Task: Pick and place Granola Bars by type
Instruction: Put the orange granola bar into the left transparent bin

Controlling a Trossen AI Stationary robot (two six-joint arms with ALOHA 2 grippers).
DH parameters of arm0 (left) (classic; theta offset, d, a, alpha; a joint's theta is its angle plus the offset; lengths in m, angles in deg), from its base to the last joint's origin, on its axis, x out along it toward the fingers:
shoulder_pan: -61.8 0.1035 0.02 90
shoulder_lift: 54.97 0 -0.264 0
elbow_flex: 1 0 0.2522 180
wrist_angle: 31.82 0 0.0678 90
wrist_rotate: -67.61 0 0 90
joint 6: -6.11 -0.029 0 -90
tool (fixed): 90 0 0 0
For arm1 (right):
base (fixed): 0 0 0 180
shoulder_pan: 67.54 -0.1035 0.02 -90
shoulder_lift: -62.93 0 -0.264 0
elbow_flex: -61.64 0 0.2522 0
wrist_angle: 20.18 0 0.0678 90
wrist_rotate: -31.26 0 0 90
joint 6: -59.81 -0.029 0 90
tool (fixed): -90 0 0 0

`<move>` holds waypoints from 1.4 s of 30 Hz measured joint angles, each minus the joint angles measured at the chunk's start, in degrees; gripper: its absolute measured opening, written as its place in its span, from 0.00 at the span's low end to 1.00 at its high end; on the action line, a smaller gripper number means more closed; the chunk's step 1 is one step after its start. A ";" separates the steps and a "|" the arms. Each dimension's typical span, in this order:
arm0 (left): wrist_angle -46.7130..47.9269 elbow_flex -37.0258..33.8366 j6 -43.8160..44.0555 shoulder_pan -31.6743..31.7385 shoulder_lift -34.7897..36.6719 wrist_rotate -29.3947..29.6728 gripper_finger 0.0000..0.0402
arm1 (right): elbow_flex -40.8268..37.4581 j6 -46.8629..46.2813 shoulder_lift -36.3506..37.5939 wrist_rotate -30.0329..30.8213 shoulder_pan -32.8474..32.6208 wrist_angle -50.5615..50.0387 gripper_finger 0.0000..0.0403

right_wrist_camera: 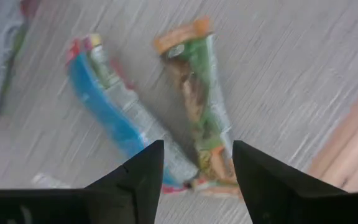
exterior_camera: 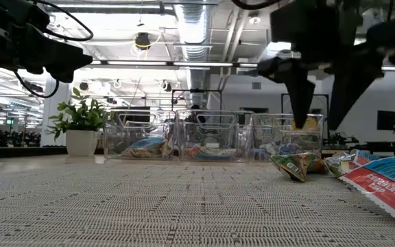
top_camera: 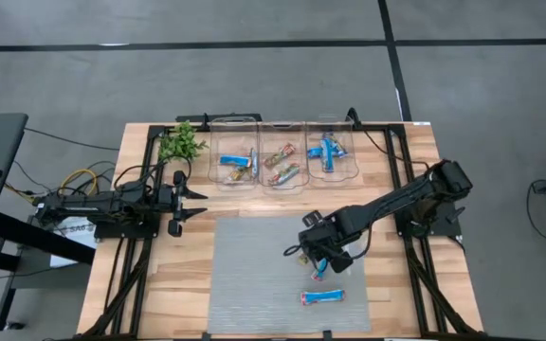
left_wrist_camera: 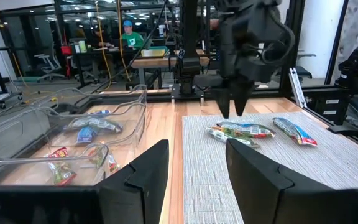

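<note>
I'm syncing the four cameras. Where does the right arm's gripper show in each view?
High view: right gripper right of centre, over the grey mat.
Low view: right gripper upper right, open, pointing down.
Left wrist view: right gripper farther off, above the green-and-orange bar.
Right wrist view: right gripper in the foreground, that bar between its fingers.
Shared landmark: the grey mat.

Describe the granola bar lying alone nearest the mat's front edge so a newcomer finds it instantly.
Start at the grey woven mat in the table's middle. Below the right gripper, nearest the mat's front edge, lies a blue-and-white granola bar with reddish ends. It lies alone, crosswise, apart from the bars under the gripper.
</note>
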 joint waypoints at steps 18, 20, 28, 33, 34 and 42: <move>-0.02 0.00 -0.02 0.00 0.00 0.00 0.38 | -9.35 0.29 0.86 1.67 1.96 13.09 0.39; -0.02 -0.01 -0.02 0.01 -0.01 0.00 0.38 | -10.50 0.27 0.84 1.67 2.09 14.51 0.38; -0.02 -0.02 0.00 0.01 -0.01 0.00 0.38 | -12.57 0.26 0.20 1.67 2.29 17.59 0.35; 0.00 -0.01 0.00 0.01 -0.02 -0.01 0.38 | -12.45 0.27 -2.43 2.06 2.11 19.11 0.31; -0.02 0.00 0.00 0.01 -0.01 -0.01 0.38 | -12.48 0.25 -2.63 2.04 2.03 19.31 0.30; -0.02 0.00 0.00 0.00 -0.01 0.00 0.38 | -11.60 -1.75 -2.81 1.75 2.01 20.72 0.14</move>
